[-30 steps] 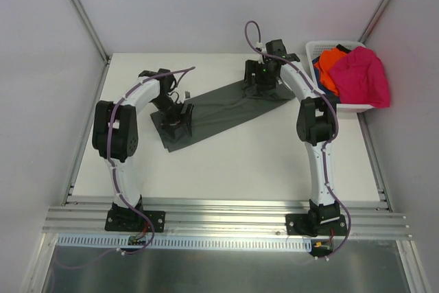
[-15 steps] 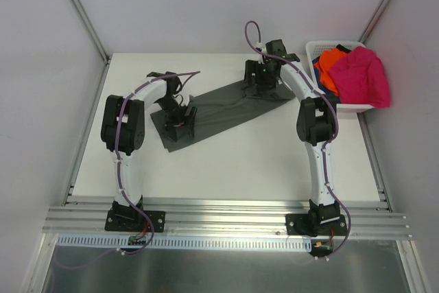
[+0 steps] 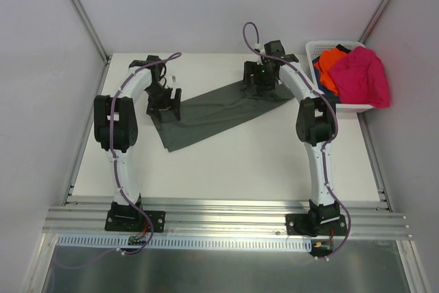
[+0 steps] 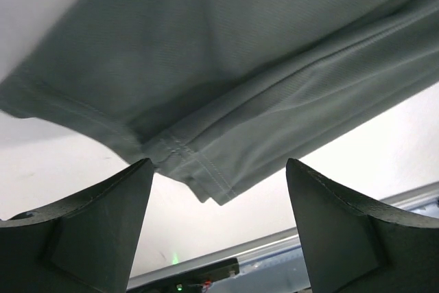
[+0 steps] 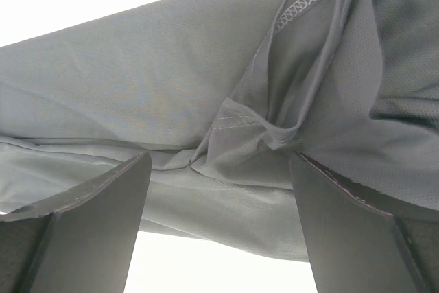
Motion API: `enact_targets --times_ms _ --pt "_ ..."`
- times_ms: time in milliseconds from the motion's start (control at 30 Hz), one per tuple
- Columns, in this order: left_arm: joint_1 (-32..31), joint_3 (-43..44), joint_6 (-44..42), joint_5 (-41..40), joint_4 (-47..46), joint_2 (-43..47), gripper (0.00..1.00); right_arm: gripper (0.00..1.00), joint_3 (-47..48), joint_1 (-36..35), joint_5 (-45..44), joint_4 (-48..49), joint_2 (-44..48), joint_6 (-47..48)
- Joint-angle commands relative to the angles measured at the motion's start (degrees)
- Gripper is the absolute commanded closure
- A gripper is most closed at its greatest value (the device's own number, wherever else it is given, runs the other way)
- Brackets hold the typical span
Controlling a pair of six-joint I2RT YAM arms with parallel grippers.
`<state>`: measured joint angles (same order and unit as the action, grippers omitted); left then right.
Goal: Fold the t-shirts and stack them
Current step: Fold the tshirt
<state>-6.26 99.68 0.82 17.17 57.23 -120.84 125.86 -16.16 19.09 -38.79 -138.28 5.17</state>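
Dark grey-green t-shirt [image 3: 216, 111] | long folded strip, fine knit, stitched hems | both jaws apart

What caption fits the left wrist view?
Open left fingers frame the hemmed corner of a grey-green t-shirt on the white table.

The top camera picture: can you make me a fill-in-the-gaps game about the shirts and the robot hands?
1. The dark grey-green t-shirt lies spread out on the ____.
2. The pink t-shirt sits on top in the white ____.
3. The left gripper and the right gripper both have their jaws ____.
Missing words: table; basket; open.
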Motion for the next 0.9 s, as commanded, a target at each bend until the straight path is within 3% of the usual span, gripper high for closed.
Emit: enact_targets --times_ms 0,267,600,867 --pt "0.02 2.71 0.50 -3.72 0.42 0.51 0.21 0.14 0.35 -1.15 -0.46 0.47 5.47 0.98" --pt "-0.07 7.28 0.15 -2.67 -0.02 2.71 0.21 0.13 -0.62 -1.50 -1.16 0.38 6.27 1.60" --pt "0.02 12.47 -0.29 -1.97 -0.10 -4.58 0.21 0.13 -4.48 -1.41 -0.64 -0.15 6.44 1.25" --pt "0.02 11.59 -1.52 0.15 -0.10 -7.13 0.21 0.13 -5.98 1.04 -2.48 -0.59 4.77 2.65"
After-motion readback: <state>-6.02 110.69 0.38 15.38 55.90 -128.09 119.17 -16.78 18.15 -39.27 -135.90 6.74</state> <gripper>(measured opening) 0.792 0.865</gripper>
